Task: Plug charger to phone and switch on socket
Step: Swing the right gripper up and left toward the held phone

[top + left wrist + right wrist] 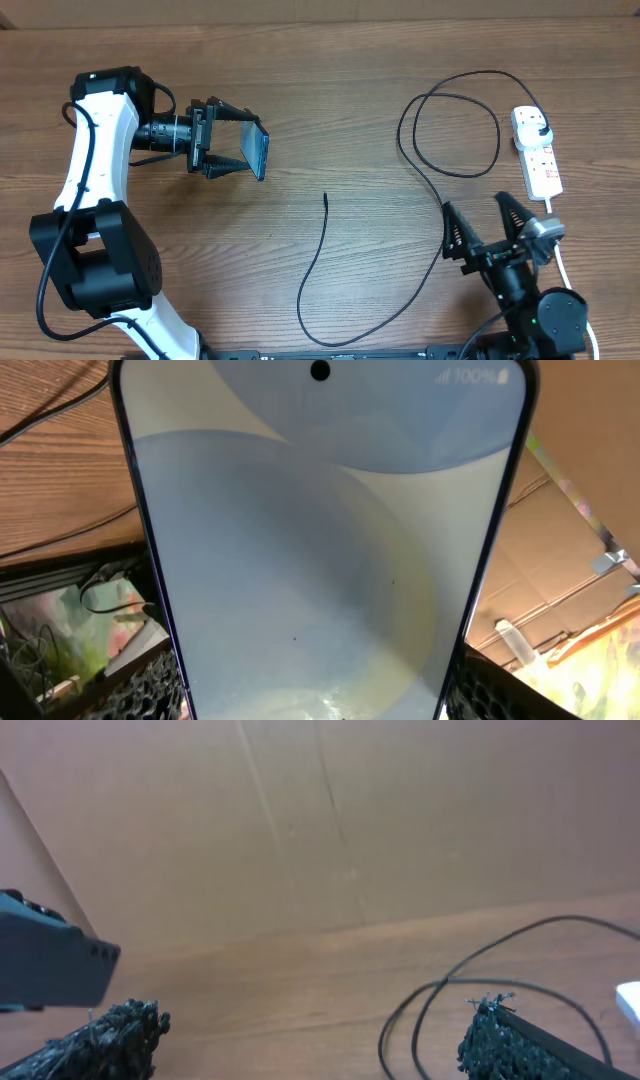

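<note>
My left gripper [240,140] is shut on the phone [259,151] and holds it on edge above the table at the left. In the left wrist view the phone's pale blue screen [320,550] fills the frame between the jaws. The black charger cable [330,240] lies on the table, its connector tip [326,196] free at the centre, looping right to the black plug [541,131] in the white socket strip [540,155]. My right gripper [483,222] is open and empty near the front right, left of the strip. The cable loop shows in the right wrist view [440,995].
The strip's thick white cord [562,258] runs down past the right arm. A corner of the strip shows at the right edge of the right wrist view [630,1002]. Brown cardboard stands behind the table.
</note>
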Tool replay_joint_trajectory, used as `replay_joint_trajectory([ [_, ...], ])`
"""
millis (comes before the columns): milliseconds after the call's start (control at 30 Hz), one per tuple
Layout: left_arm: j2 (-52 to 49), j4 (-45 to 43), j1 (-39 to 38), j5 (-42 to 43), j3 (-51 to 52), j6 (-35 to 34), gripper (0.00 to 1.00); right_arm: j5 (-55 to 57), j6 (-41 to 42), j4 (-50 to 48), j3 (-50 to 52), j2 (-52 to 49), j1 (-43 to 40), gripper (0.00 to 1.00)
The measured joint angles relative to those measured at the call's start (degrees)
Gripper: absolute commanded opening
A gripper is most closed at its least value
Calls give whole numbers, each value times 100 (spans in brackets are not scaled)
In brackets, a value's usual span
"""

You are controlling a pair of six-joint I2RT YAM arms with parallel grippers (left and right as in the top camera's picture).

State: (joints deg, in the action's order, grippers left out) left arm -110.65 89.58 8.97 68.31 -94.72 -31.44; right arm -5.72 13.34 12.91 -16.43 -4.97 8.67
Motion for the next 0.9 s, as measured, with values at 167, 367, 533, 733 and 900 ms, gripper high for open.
replay_joint_trajectory([
  [167, 0, -2, 2, 0, 0, 0, 4, 11, 13, 566, -933, -1113, 0, 100],
  [367, 0, 2, 2, 0, -2, 0, 5, -245, 17, 1631, -2378, -2833, 0, 100],
  [533, 0, -2, 2, -37, 0, 0, 4, -1086, 22, 2771, -3773, -4660, 0, 100],
  [733, 0, -2, 0, -247, 0, -2, 5, -2612, 17, 2599, -4098, -5783, 0, 100],
  [900, 0, -22, 2, -437, 0, -153, 4, -3648, 20, 2365, -4098, -6293, 0, 100],
])
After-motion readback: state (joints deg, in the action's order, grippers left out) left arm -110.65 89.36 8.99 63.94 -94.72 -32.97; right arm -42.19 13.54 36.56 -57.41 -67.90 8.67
